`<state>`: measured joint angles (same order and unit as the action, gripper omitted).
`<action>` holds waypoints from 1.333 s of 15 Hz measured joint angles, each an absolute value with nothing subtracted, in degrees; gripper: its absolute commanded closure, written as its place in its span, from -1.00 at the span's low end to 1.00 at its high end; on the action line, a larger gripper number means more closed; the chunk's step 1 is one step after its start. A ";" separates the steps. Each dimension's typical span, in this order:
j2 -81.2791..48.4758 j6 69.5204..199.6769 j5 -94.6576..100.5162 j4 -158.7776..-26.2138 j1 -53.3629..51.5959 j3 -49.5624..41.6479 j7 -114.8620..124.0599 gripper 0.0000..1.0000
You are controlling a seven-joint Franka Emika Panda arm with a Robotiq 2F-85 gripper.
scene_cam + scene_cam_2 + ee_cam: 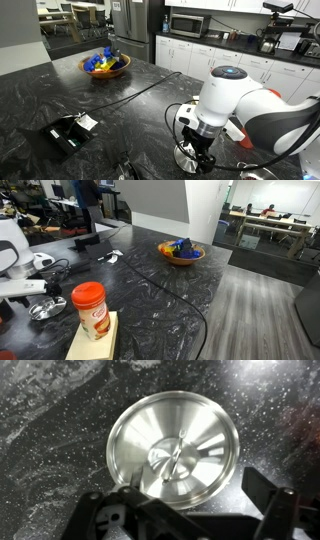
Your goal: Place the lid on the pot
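The lid (173, 448) is a round shiny silver disc with a thin bar handle across its centre, lying flat and filling the middle of the wrist view. It also shows as a shiny round shape under the arm in both exterior views (190, 158) (45, 308). The pot is not beneath the lid; a separate silver pot shows partly at the bottom right edge of exterior view 1. My gripper (195, 510) hangs just above the lid's near edge with its fingers spread wide, open and holding nothing. Its left finger overlaps the lid's rim in the wrist view.
The black speckled counter (150, 95) carries a bowl of colourful items (105, 65) (181, 251), a black device (68, 133) and a cable (140, 92). A red-lidded canister (90, 310) stands on a wooden block next to the lid.
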<state>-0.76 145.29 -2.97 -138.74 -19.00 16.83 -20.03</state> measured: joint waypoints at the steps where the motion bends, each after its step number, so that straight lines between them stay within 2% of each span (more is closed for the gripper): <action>1: -0.76 144.90 -2.98 -138.69 -19.00 16.83 -20.12 -1.00; 8: -0.90 142.31 -4.69 -139.00 -18.87 16.87 -20.15 -0.95; 9: -0.93 142.36 -5.23 -139.00 -18.87 16.94 -20.19 -0.77; 10: -0.93 142.41 -5.60 -139.00 -18.88 17.03 -20.19 -0.47; 11: -0.94 142.46 -5.92 -138.99 -18.89 17.11 -20.19 -0.40; 18: -0.94 143.29 -6.09 -138.97 -18.82 17.00 -19.39 0.61; 20: -0.92 143.90 -6.09 -138.94 -18.81 16.99 -19.24 0.82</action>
<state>-0.92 143.90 -6.09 -138.94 -18.81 16.99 -19.24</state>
